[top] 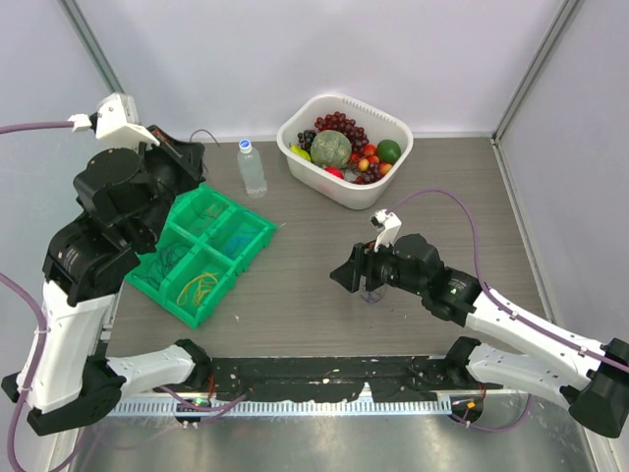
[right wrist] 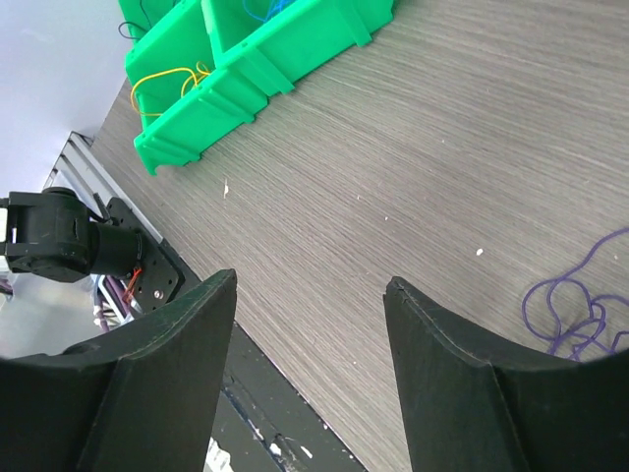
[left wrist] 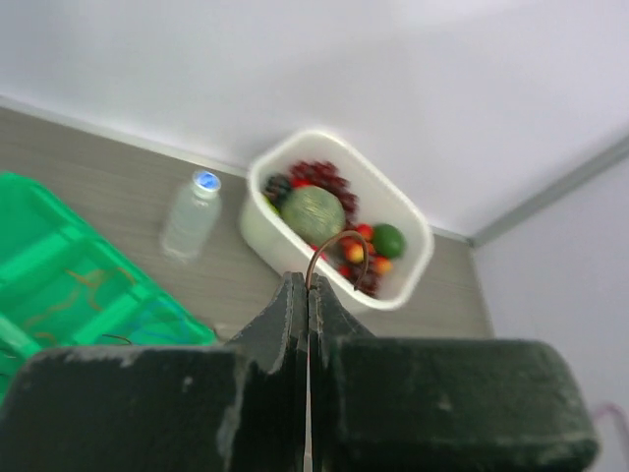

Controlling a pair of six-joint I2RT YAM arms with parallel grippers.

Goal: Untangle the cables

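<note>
My left gripper (left wrist: 308,282) is shut on a thin dark brown cable (left wrist: 341,242), whose loop arcs up out of the fingertips. In the top view this gripper (top: 189,149) is raised at the far left, above the green bin (top: 257,248). A yellow cable (top: 201,286) lies in the bin's near compartment and also shows in the right wrist view (right wrist: 165,83). A blue cable (top: 236,239) lies in another compartment. A purple cable (right wrist: 573,315) lies tangled on the table to the right of my right gripper (right wrist: 313,285), which is open and empty low over the table (top: 344,276).
A white tub (top: 397,121) of fruit stands at the back centre, with a small water bottle (top: 252,167) to its left. The green bin's wall (right wrist: 257,65) is ahead of the right gripper. A black rail (top: 324,376) runs along the near edge.
</note>
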